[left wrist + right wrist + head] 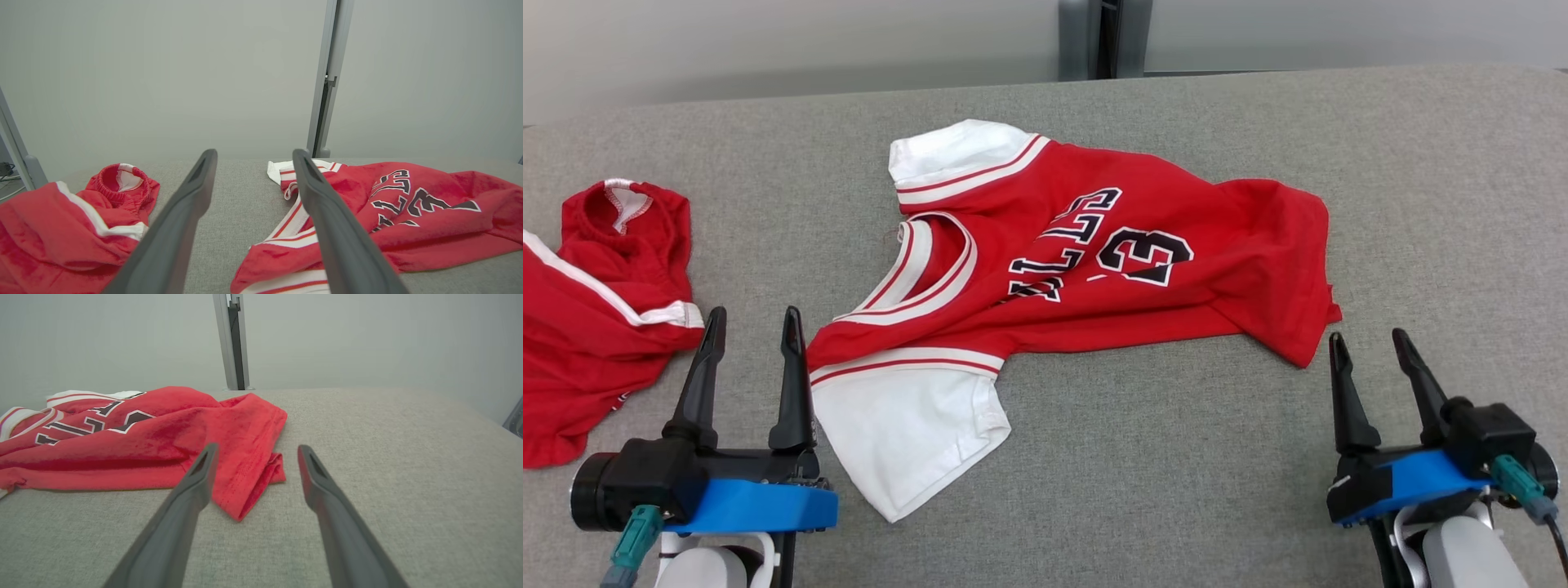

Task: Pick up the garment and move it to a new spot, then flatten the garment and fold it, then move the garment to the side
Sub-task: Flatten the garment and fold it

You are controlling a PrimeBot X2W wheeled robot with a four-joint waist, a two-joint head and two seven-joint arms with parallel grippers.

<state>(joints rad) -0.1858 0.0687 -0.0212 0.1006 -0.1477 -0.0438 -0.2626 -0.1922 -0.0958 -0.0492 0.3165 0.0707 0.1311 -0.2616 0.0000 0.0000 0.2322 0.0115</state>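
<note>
Red jersey lies rumpled; the left end effector and right end effector gape empty, so best pinch near sleeve and right hem, pulling apart.

Crumpled red shorts lie at the left of the grey cloth-covered table, a grey post upright beyond its far edge

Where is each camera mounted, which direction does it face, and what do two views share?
Head view: on the head, looking forward and down at the grey table and red jersey; left hand and right hand, both open, at the bottom.
Left wrist view: on the left wrist, looking along its two fingers toward the jersey's collar and a second red garment.
Right wrist view: on the right wrist, looking along its fingers at the jersey's hem.
Shared: both wrist views face the grey post.
</note>
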